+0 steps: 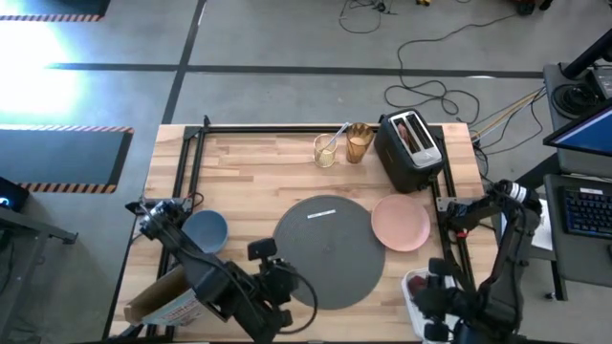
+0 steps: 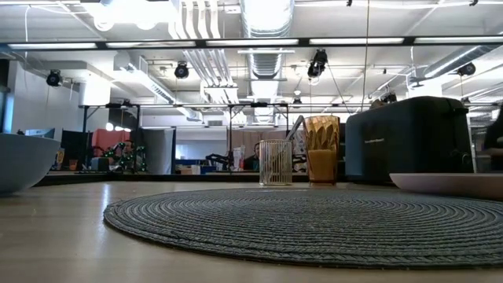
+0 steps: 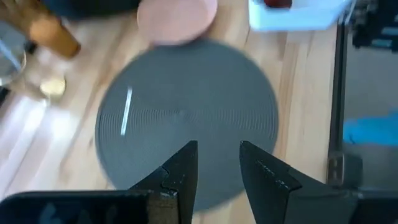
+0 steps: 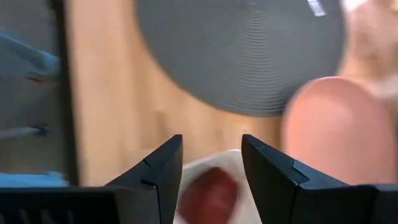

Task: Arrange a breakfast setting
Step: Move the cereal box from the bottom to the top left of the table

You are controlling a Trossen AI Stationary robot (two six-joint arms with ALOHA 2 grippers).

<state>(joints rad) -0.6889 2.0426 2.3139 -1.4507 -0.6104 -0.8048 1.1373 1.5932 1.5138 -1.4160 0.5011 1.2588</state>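
Hovering over the red apple, the right end effector sits at the lower right of the high view with its fingers parted and nothing between them. The apple lies in the white tray at the tabletop's lower right edge, partly hidden by the arm. Likely step: pick the apple and move it into the setting.

To do it well, the fingers should straddle the apple evenly, since it is round and could roll or squirt out of an off-centre pinch. They should come down clear of the tray wall, close firmly, then lift straight up before travelling toward the pink plate, which rests just beside the right edge of the dark-grey mat.

The left end effector waits at the lower centre of the high view, above the near edge of the mat, its fingers a little apart and empty. The metal spoon stands in the clear glass at the top centre. The blue bowl stands left of the mat, apart from it. The amber tumbler stands at the top centre beside the clear glass, just left of the black toaster. A slice seems to sit in the toaster's slot, too small to be sure.
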